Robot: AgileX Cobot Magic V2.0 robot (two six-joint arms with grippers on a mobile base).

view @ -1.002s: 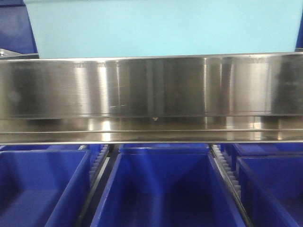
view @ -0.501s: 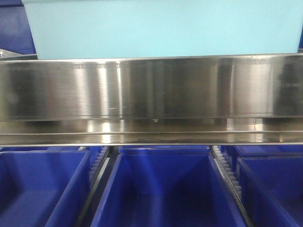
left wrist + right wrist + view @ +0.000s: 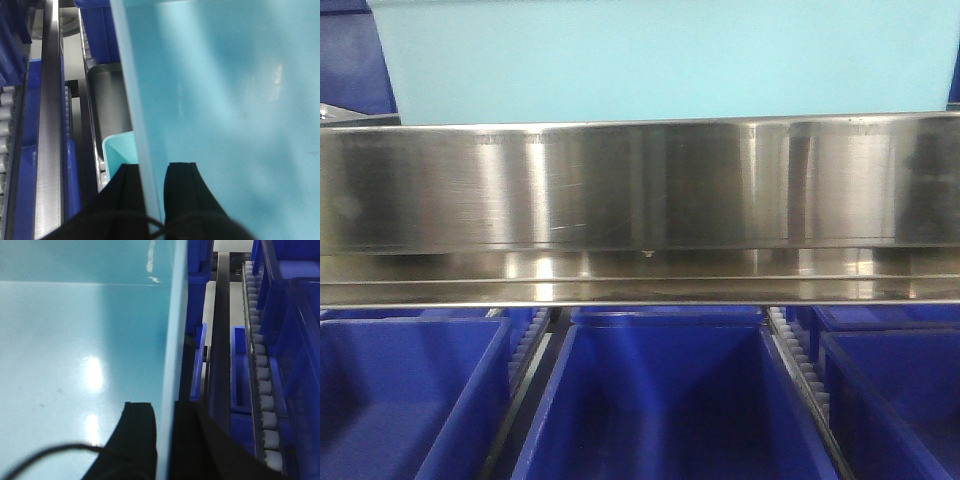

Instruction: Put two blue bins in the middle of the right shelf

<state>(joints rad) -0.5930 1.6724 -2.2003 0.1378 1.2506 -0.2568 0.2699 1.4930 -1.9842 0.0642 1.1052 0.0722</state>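
Note:
A pale light-blue bin (image 3: 660, 60) fills the top of the front view, its bottom edge just above the wide brushed-steel front rail of the right shelf (image 3: 640, 185). My left gripper (image 3: 154, 167) is shut on the bin's left wall (image 3: 135, 100), one finger inside and one outside. My right gripper (image 3: 162, 407) is shut on the bin's right wall (image 3: 176, 330) the same way. The corner of a second pale blue bin (image 3: 120, 150) shows lower down, beside my left outer finger. The bin's inner floor (image 3: 75, 350) holds nothing.
Dark royal-blue crates (image 3: 660, 400) sit in a row under the steel rail, with roller tracks (image 3: 800, 365) between them. More dark blue crates (image 3: 290, 315) and a roller track (image 3: 262, 390) lie right of the held bin. A grey upright (image 3: 50, 125) runs along the left.

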